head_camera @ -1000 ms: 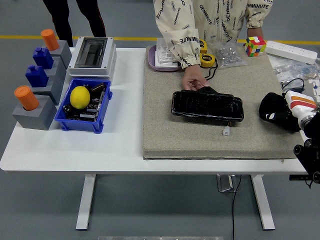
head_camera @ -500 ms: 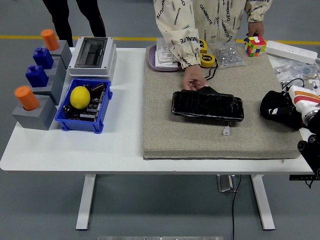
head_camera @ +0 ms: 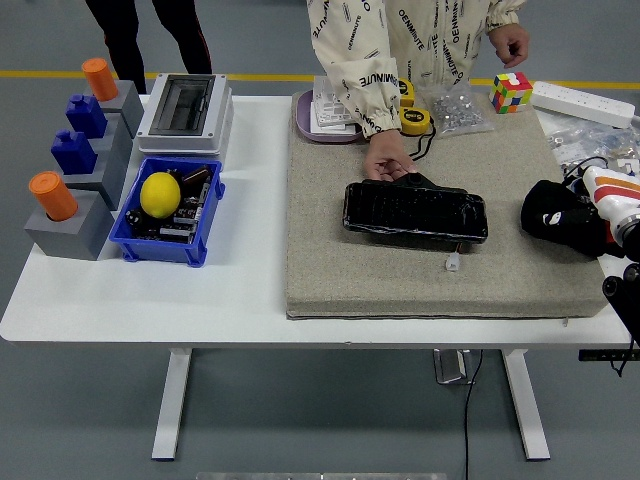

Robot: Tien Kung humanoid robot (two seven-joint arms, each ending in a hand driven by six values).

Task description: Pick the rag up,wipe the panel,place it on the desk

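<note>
A glossy black panel [head_camera: 415, 211] lies across the middle of a beige mat [head_camera: 330, 270]. At its far edge a person's hand [head_camera: 386, 158] rests on the mat, touching a small black piece [head_camera: 416, 181]. My right hand [head_camera: 556, 218], black below a white and orange wrist, is at a black cloth lying on the mat's right edge, a hand's width right of the panel. Black on black hides whether it holds the cloth. A small white connector [head_camera: 453, 263] lies just in front of the panel. No left arm shows.
A blue bin [head_camera: 205, 228] with a yellow lemon [head_camera: 160, 194] stands at left, beside grey blocks with orange and blue pegs [head_camera: 62, 215] and a grey switch box [head_camera: 184, 110]. Tape measures [head_camera: 414, 120], a bag of hardware [head_camera: 455, 108], a Rubik's cube [head_camera: 510, 92] and a power strip [head_camera: 583, 102] line the far edge.
My right hand has drawn slightly to the right, away from the panel. The person's other hand has lifted off the Rubik's cube. The panel has not moved.
</note>
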